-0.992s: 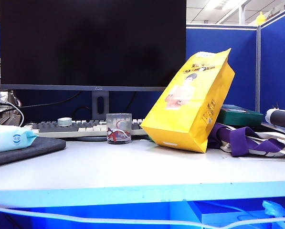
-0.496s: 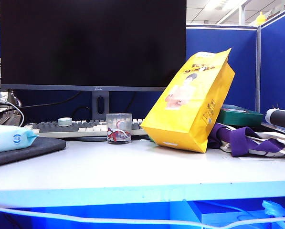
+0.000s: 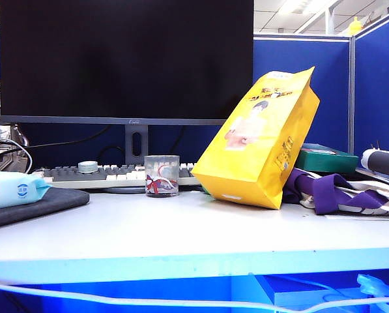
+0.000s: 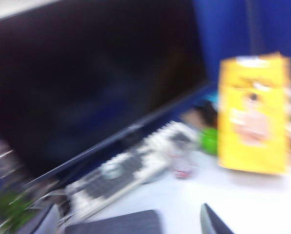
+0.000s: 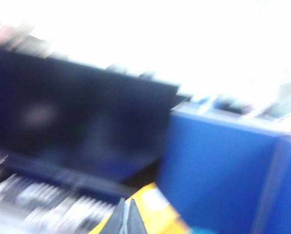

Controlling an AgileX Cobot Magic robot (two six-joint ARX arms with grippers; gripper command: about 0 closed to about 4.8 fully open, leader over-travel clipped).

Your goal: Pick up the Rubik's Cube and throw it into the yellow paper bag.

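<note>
The yellow paper bag [image 3: 259,140] stands on the table [image 3: 181,231], leaning to the right; it also shows as a blurred yellow bag [image 4: 252,117] in the left wrist view. The Rubik's Cube shows in no view. Neither gripper appears in the exterior view. My left gripper [image 4: 128,208] is open above the table's near side, well short of the bag, with nothing between its fingers. My right gripper [image 5: 127,217] is shut with its tips together and empty, held high with the bag's top [image 5: 152,209] just behind it. Both wrist views are motion-blurred.
A small clear glass cup [image 3: 161,176] stands left of the bag, in front of a keyboard [image 3: 113,175] and a large dark monitor [image 3: 126,59]. A wipes pack [image 3: 12,188] lies on a dark pad at the left. A green box [image 3: 324,158] and purple straps [image 3: 331,190] lie right of the bag. A blurred green thing [image 4: 209,140] sits beside the bag.
</note>
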